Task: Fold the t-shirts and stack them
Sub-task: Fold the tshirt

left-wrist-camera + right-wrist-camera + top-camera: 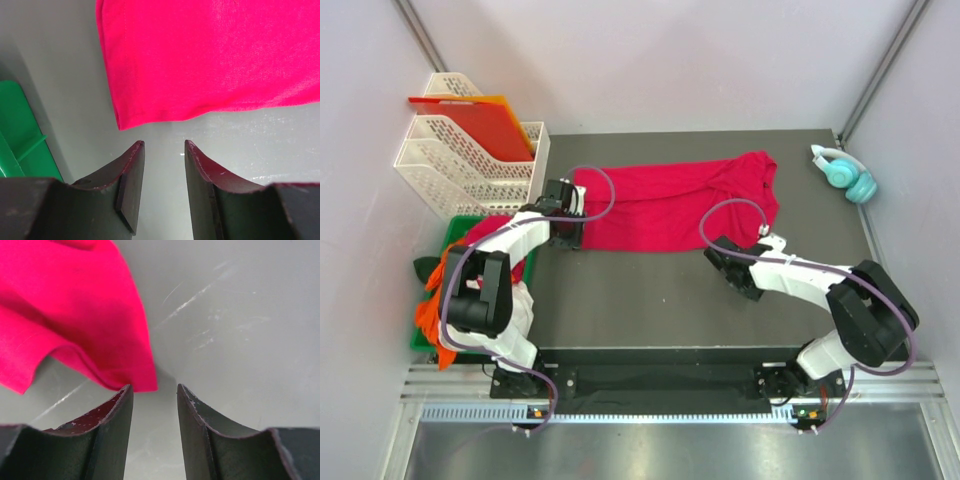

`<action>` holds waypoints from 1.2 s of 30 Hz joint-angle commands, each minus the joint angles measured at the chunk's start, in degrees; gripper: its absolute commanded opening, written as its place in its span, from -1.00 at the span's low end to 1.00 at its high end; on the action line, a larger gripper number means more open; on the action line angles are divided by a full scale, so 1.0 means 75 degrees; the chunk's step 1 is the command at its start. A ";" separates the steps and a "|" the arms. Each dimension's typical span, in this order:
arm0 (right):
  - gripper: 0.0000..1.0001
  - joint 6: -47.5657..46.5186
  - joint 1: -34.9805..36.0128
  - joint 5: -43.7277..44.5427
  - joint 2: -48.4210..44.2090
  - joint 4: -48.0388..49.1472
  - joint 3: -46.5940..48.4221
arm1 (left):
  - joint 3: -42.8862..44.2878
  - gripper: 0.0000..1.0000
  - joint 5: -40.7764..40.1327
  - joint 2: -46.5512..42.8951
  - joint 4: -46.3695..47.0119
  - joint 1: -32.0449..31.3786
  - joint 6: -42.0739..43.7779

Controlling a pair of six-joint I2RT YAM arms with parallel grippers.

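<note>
Looking at containers first: the green bin (457, 224) at the left holds a heap, an orange shirt (432, 310), a white shirt (523, 298) and what we think is a pinkish-red shirt (485, 232), mostly hidden by the arm. The white mesh trays (450, 165) behind it hold a red-orange sheet (485, 122). The crimson t-shirt (670, 205) lies spread on the table (650, 300). The left gripper (162, 150) and right gripper (154, 392) both sit half open at its near edge, gripping nothing.

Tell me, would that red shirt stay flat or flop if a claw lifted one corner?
Probably flop: the crimson t-shirt lies in soft wrinkles, so a lifted corner would likely leave the rest drooping. It looks thin, so likely light. Pushed, it would probably bunch rather than slide whole across the table.
</note>
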 commanded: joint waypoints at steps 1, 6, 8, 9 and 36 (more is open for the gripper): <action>-0.18 0.0050 -0.0266 0.0280 -0.0060 0.0141 -0.0137 | 0.0018 -0.14 0.0057 -0.0055 0.0140 0.0025 -0.0067; -0.18 -0.0056 -0.0372 0.0163 0.0152 0.0458 -0.0196 | -0.0017 -0.14 0.0057 -0.0043 0.0140 0.0025 -0.0067; -0.18 -0.0126 -0.0419 0.0093 0.0164 0.0680 -0.0254 | -0.0029 -0.14 0.0045 -0.0032 0.0152 0.0025 -0.0067; -0.18 -0.0161 -0.0466 0.0069 0.0198 0.0751 -0.0290 | -0.0041 -0.14 0.0056 -0.0043 0.0164 0.0025 -0.0067; -1.00 -0.0548 -0.0619 -0.1068 0.0751 0.0470 -0.0184 | -0.0029 -0.16 0.0033 0.0004 0.0199 0.0025 -0.0032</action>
